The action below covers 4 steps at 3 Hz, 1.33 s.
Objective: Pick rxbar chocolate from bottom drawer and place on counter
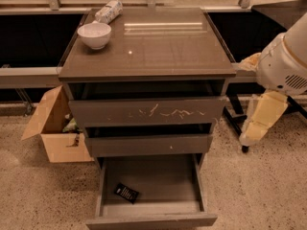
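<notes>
The bottom drawer (163, 181) is pulled out at lower centre, so the rxbar (126, 192) is exposed on its floor. The gripper (249, 134) is held at right, well apart; it is open.

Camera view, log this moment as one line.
rxbar chocolate: inside open bottom drawer | gripper: right of counter, outside drawer | placed: no

A speckled beige terrazzo floor (38, 200) fills the room. At left, an open brown cardboard box (55, 133) sits below a long grey ledge (29, 76) and a black panel (33, 40).
</notes>
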Each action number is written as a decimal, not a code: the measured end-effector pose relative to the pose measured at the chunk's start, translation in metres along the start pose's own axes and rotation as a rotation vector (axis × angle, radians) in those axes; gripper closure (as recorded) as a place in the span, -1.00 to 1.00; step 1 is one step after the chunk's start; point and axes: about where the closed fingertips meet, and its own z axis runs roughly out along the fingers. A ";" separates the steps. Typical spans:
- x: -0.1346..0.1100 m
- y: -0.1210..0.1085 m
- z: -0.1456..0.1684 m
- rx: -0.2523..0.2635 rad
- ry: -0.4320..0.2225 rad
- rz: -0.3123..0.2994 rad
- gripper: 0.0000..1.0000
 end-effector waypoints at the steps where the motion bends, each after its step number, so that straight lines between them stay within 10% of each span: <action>1: -0.014 0.009 0.058 -0.081 -0.176 0.010 -1.00; 2: -0.065 0.036 0.190 -0.270 -0.291 0.011 -1.00; 3: -0.105 0.031 0.325 -0.321 -0.276 -0.108 -1.00; 4: -0.136 -0.047 0.427 -0.185 -0.279 -0.214 -1.00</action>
